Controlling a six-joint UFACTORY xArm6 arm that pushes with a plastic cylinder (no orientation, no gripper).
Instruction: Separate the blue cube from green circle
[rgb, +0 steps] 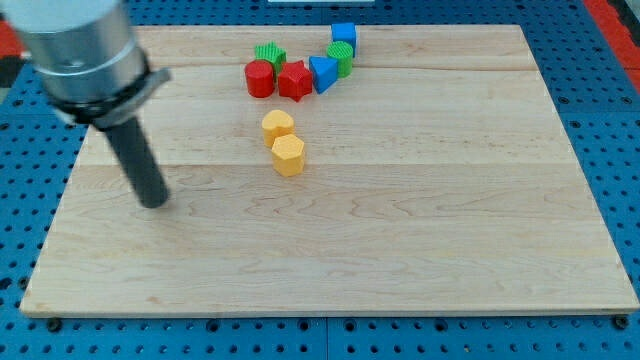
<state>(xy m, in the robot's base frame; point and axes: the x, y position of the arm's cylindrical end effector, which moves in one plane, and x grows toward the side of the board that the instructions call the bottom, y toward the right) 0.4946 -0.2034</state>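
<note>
blue cube (344, 35) sat at board's top, touching green circle (341, 56) just below it; no clear long axis | blue triangle (322, 72), red star (295, 80), red cylinder (260, 78), green star (270, 54) clustered leftward; yellow heart and yellow hexagonal block (279, 125) (288, 155) lower | my tip (153, 203) rested on wooden board (420, 230) far left, well apart from all blocks; bare rod, held nothing

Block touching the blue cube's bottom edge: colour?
Green: the circle sits against the blue cube; camera view.

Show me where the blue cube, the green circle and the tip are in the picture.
blue cube (344, 33): camera view, on its top face.
green circle (342, 54): camera view, on its visible top, just below the cube.
my tip (153, 202): camera view, at the rod's lower end, far left of the blocks.
</note>
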